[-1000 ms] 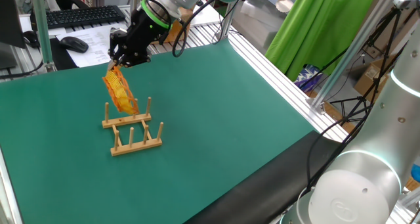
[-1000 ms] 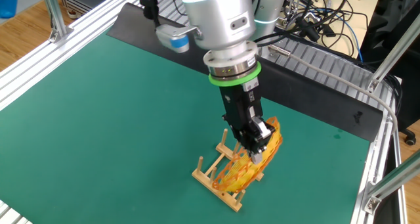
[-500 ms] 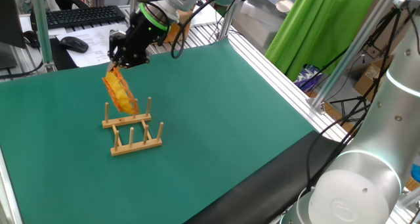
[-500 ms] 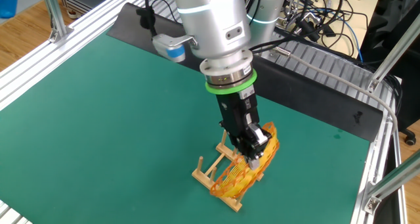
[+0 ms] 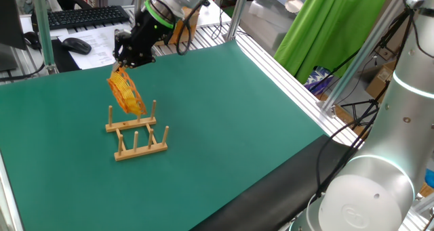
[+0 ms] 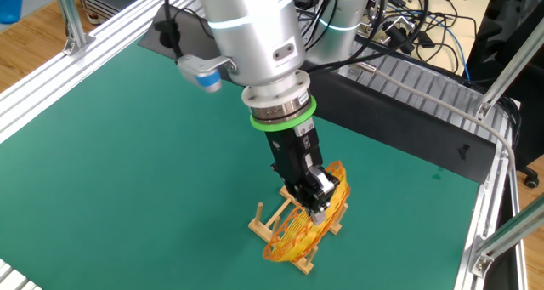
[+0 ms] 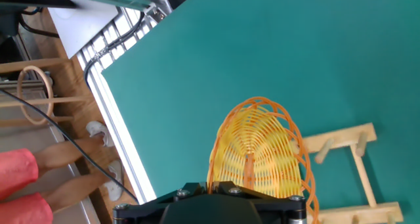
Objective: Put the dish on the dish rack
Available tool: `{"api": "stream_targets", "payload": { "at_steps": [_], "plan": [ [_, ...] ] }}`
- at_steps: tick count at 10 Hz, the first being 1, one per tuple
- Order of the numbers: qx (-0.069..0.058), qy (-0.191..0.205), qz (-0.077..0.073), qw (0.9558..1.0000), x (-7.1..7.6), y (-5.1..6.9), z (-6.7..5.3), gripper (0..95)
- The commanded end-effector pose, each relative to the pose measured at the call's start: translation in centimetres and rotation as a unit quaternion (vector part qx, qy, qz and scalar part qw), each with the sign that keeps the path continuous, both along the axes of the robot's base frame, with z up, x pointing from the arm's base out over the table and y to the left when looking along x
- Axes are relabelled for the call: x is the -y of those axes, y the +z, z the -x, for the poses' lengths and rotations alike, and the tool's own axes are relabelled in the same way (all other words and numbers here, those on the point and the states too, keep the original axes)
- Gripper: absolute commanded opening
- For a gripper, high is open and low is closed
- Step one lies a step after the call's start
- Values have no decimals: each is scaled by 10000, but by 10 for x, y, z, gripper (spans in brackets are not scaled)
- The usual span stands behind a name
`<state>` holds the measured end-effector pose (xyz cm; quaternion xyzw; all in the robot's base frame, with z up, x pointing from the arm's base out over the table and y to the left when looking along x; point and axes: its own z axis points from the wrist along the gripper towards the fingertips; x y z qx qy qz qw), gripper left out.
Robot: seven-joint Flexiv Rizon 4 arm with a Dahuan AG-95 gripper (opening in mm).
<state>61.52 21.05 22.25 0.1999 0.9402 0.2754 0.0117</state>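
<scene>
The dish (image 5: 125, 93) is a yellow-orange woven wicker plate held on edge by its rim. My gripper (image 5: 126, 60) is shut on its top edge. Its lower edge hangs at the far rail of the dish rack (image 5: 135, 134), a small light-wood rack with upright pegs. In the other fixed view the dish (image 6: 302, 229) tilts over the rack (image 6: 276, 218) under my gripper (image 6: 316, 196). In the hand view the dish (image 7: 259, 148) fills the lower middle, the rack (image 7: 357, 165) lies to its right, and my gripper (image 7: 216, 186) is at the bottom edge.
The green mat (image 5: 224, 116) covers the table. A keyboard (image 5: 85, 15) and mouse (image 5: 76, 45) lie beyond its far edge. Aluminium frame rails (image 6: 64, 69) border the mat. Cables (image 6: 416, 22) hang behind the table.
My gripper and the dish have shifted sideways along the rack, toward the left in the other fixed view. The dish stays gripped by its rim.
</scene>
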Motion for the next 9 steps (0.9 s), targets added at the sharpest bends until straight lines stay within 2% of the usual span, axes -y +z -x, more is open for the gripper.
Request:
{"api": "stream_targets", "payload": {
  "at_steps": [1, 3, 6, 9],
  "plan": [
    [-3, 51, 56, 10000, 1, -1, 0, 0],
    [-6, 206, 273, 9994, 5, -2, -2, 0],
    [-32, 181, 249, 9995, 5, -2, -2, 0],
    [-153, 69, 165, 9997, 5, -2, -2, 0]
  ]
}}
